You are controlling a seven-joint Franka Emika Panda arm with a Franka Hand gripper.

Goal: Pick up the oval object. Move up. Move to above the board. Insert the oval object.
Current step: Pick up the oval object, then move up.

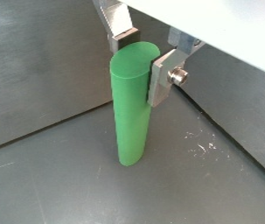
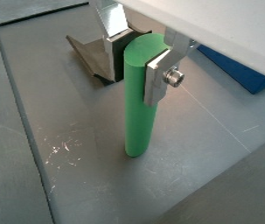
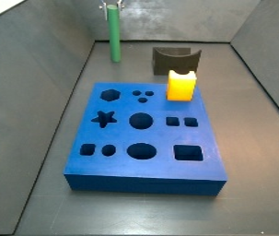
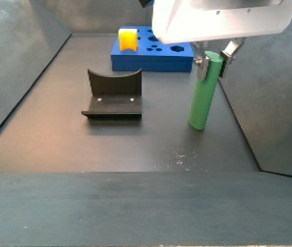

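The oval object is a tall green peg standing upright on the dark floor, also plain in a side view. My gripper sits around its top end, silver fingers pressed against opposite sides, shut on it. In a side view the oval object stands at the far end of the bin with the gripper above it. The board is a thick blue block with many shaped cut-outs, lying apart from the peg in the middle of the floor.
A yellow block stands on the board's far right corner. The fixture, a dark bracket, stands on the floor beside the peg. Grey bin walls rise close behind the peg.
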